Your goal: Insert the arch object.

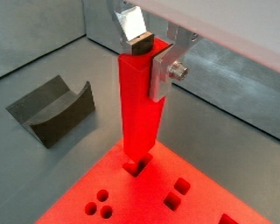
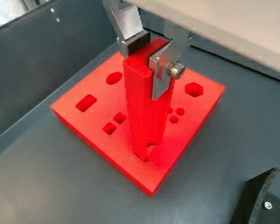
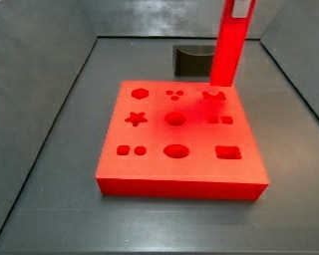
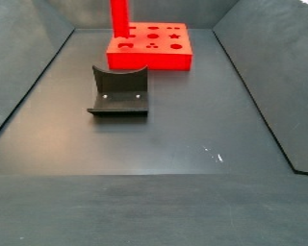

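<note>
Wrist views both showed the gripper (image 1: pixel 150 54) clamped on the top of a long red bar (image 1: pixel 140 109), its silver fingers (image 1: pixel 164 72) pressed against opposite faces of the bar. The bar stood upright with its lower end at a hole in the red board (image 2: pixel 90 109); whether it had entered the hole could not be told. No brand, label or writing was readable on anything.

The arch object (image 1: pixel 53 107) lay on the grey floor (image 4: pixel 183 183), apart from the board and untouched. In a side view it sat in front of the board, well clear of it, resting on one flat face with its curved notch opening upward and its two ends rising like horns (image 4: pixel 119 91). Its long axis ran roughly parallel to the board's near edge. In a side view from across the board, its dark side showed just behind the board's far edge, beside the bar (image 3: pixel 193 58)
</note>
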### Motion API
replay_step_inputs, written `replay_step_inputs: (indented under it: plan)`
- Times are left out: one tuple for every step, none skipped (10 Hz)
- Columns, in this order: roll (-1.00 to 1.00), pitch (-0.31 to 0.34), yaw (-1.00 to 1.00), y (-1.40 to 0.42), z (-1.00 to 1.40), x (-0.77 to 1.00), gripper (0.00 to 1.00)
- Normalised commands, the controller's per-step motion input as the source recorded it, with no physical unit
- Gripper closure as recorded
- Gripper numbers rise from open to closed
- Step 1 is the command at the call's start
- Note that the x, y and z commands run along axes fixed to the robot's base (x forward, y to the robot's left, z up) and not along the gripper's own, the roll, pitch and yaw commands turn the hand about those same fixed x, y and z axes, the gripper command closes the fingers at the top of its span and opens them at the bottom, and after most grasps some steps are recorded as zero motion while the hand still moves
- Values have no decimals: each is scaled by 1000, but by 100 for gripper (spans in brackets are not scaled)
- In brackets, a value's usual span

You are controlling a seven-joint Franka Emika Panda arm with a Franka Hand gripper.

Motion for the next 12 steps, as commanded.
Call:
replay_step_inputs:
  plan:
    - [0,-27,383,-63,-149,9,100]
    - [63,-20,666,-114,-117,0,100]
    - [49,-9,634,-66,-109,31,100]
    - [0,0,66,0,-17,0,100]
    - [0,0,0,0,-34,23,100]
    - [20,0,-94,0,-177,189,100]
    - [40,0,-174,0,-214,251,100]
    - [60,0,-143,0,-229,120,100]
    - [56,0,-100,0,-237,3,100]
    - [59,0,-57,0,-243,-94,100]
    - [0,0,-106,0,-143,-337,100]
    - [0,0,-9,0,-71,-180,100]
